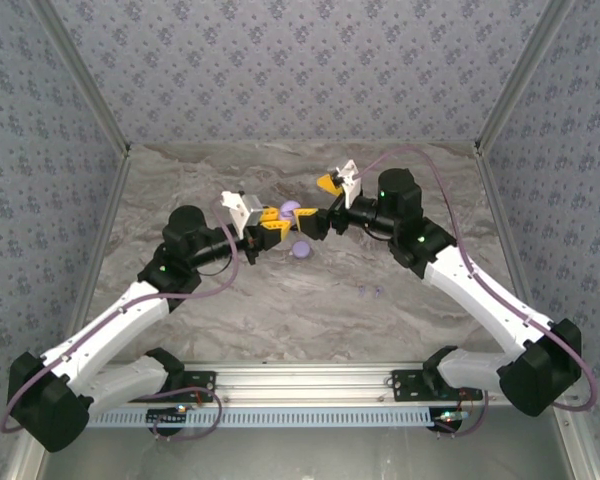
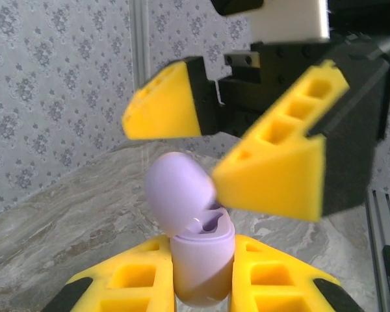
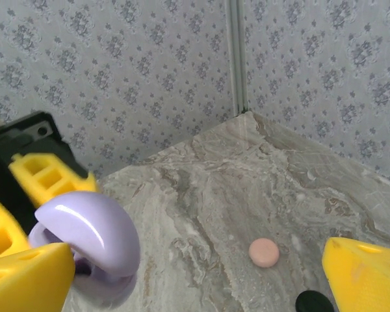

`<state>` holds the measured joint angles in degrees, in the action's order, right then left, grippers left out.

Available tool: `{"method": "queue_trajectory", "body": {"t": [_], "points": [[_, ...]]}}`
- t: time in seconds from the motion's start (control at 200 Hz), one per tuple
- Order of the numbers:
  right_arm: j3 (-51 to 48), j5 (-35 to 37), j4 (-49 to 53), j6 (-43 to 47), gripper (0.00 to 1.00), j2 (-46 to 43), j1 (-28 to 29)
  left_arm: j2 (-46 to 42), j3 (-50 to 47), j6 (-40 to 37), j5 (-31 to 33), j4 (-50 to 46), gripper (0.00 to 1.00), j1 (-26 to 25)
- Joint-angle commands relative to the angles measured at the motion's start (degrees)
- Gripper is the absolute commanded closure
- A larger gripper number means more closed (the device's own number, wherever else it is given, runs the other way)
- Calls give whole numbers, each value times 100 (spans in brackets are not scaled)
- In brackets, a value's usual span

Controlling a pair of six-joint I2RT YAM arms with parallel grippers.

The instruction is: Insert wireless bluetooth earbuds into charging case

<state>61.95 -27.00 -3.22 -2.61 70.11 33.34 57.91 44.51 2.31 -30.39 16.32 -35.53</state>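
We judge that the left gripper (image 2: 201, 289) is clamped on the lavender pill-shaped plastic charging case (image 2: 201, 257) to steady it for loading: its long axis stands upright, mouth up, hinged lid (image 2: 179, 195) tipped back. The right gripper (image 3: 195, 276) hovers just above, jaws wide and empty. Two tiny lavender earbuds (image 1: 370, 292) lie on the grey marble table (image 1: 280, 320), well apart from the case, too small to tell which way they point

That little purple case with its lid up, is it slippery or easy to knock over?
Probably slippery: the purple case looks glossy and rounded. Its open lid leans to one side, so a nudge might tip it.
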Motion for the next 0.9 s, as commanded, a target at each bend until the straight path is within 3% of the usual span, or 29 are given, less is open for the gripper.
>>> {"method": "queue_trajectory", "body": {"t": [0.0,0.355,0.685,0.894], "points": [[279,32,-56,-114,0,125,-95,0,51,-163,-215,29,100,-75],[338,-19,379,-152,0,-193,-212,-1,2,-267,89,-75,100,-81],[564,1369,3926,-887,2,-453,-853,-150,-221,-292,410,-31,100,-85],[-160,1744,4929,-1438,19,-82,-919,-236,-294,-310,499,-88,100,-81]]}}
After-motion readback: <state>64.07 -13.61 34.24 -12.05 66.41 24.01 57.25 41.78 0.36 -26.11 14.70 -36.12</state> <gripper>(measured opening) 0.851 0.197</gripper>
